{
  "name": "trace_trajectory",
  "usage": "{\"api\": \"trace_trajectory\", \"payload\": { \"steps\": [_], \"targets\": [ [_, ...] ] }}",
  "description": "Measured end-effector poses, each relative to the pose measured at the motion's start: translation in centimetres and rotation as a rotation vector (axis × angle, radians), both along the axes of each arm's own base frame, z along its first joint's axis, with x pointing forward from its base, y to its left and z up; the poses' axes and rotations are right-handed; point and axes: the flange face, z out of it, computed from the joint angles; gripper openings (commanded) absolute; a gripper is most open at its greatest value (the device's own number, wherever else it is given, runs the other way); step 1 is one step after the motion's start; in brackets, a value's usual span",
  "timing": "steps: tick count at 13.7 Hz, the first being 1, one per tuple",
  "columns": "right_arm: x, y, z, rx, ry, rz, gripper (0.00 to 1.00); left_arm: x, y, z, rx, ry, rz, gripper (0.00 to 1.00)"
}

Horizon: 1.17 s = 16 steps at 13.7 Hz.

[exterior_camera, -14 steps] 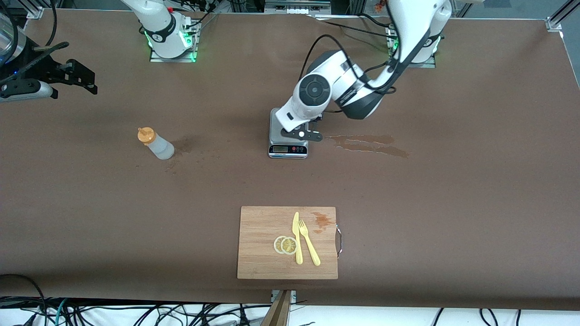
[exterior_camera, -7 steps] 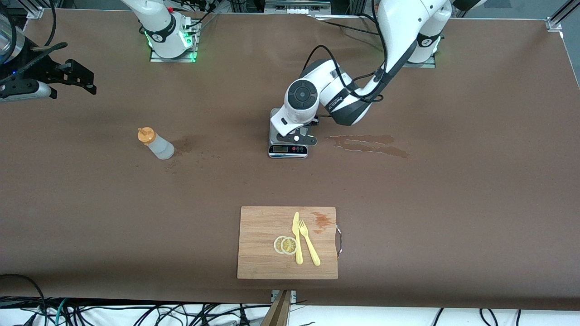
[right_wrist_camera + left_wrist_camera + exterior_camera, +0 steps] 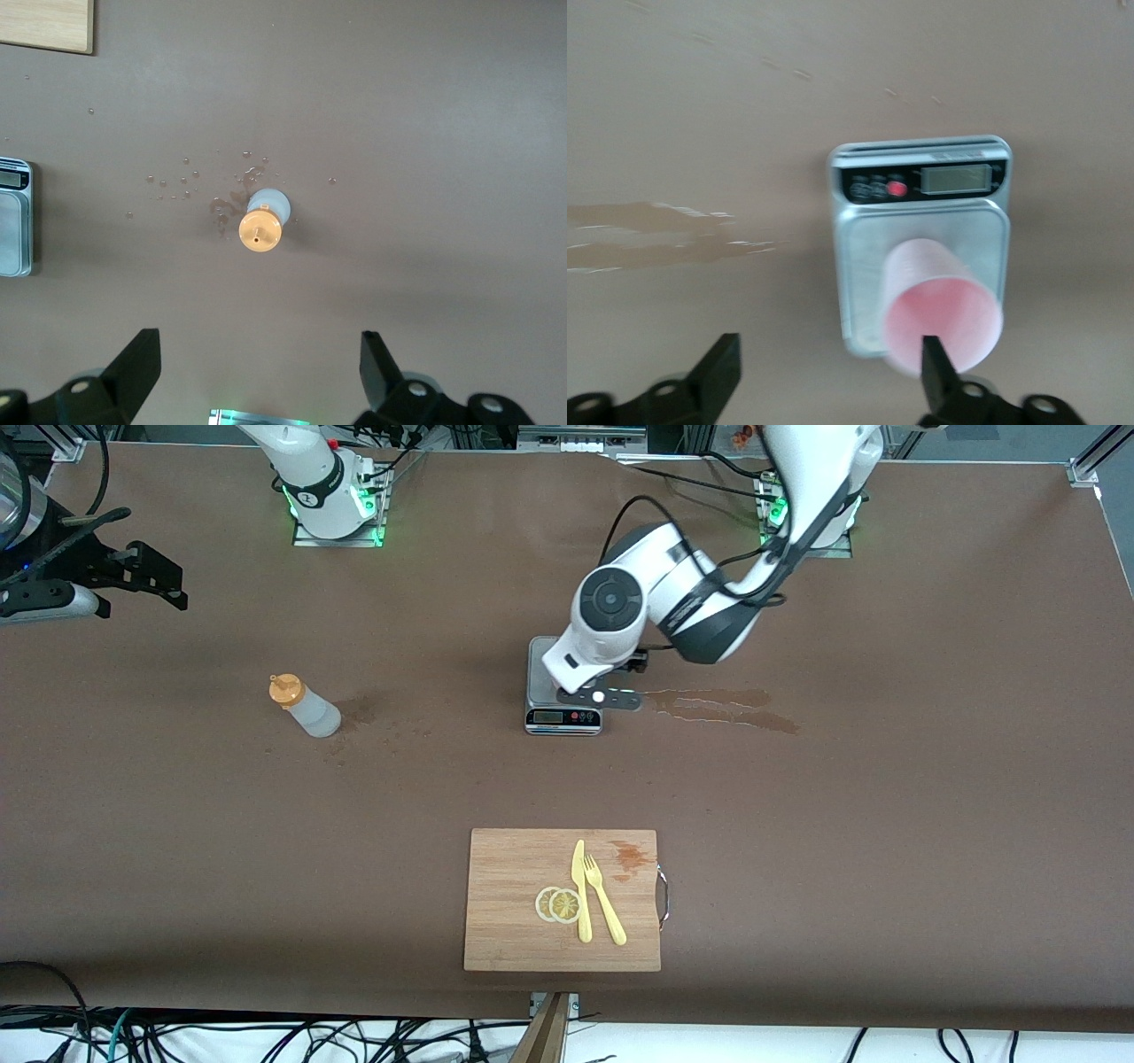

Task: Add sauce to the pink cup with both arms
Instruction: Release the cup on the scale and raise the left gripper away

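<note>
Your broad brown table is already marked by a long wet brownish stain just beside the left gripper, so any further spill lands on a slick patch. The flat grey digital scale lies directly under that left gripper, which hovers with its fingers spread wide and holding nothing; one finger hangs right at the rim of the small pale pink plastic cup standing on the scale's plate. If you bring that hand down from here, I judge the finger may catch the rim and tip or push the light cup off the plate. The small translucent whitish squeeze bottle with the orange nozzle cap stands upright on the table straight below the right gripper, which is also wide apart and empty, well above it. Droplets ring the bottle's base, so its wall may be slippery, and a squeeze that is too hard could squirt sauce before it reaches the cup.
</note>
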Motion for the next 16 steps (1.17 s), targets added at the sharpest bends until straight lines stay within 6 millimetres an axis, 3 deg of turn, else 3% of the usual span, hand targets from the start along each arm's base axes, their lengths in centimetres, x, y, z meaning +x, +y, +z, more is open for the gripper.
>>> {"api": "trace_trajectory", "payload": {
  "steps": [4, 7, 10, 13, 14, 16],
  "targets": [
    [0.2, -0.2, -0.4, 0.000, 0.010, -0.002, 1.00, 3.7, 10.6, 12.4, 0.036, -0.046, 0.017, 1.00],
    [-0.2, -1.6, -1.2, 0.019, 0.067, 0.088, 1.00, 5.2, 17.8, 17.8, 0.025, -0.096, -0.067, 1.00],
    [-0.3, -2.1, -1.2, 0.054, 0.077, 0.227, 1.00, 6.2, 26.1, 21.1, 0.019, -0.145, -0.131, 1.00],
    [0.0, -2.7, -2.1, 0.098, 0.084, 0.486, 1.00, 5.7, 33.9, 21.6, -0.075, -0.191, -0.100, 1.00],
    [0.4, -3.5, -3.0, 0.142, 0.087, 0.562, 1.00, 5.0, 35.5, 21.5, -0.083, -0.205, -0.107, 1.00],
    [1.7, -6.2, -6.1, 0.251, 0.084, 0.685, 1.00, 3.6, 36.0, 21.8, -0.035, -0.214, -0.141, 1.00]
  ]
}}
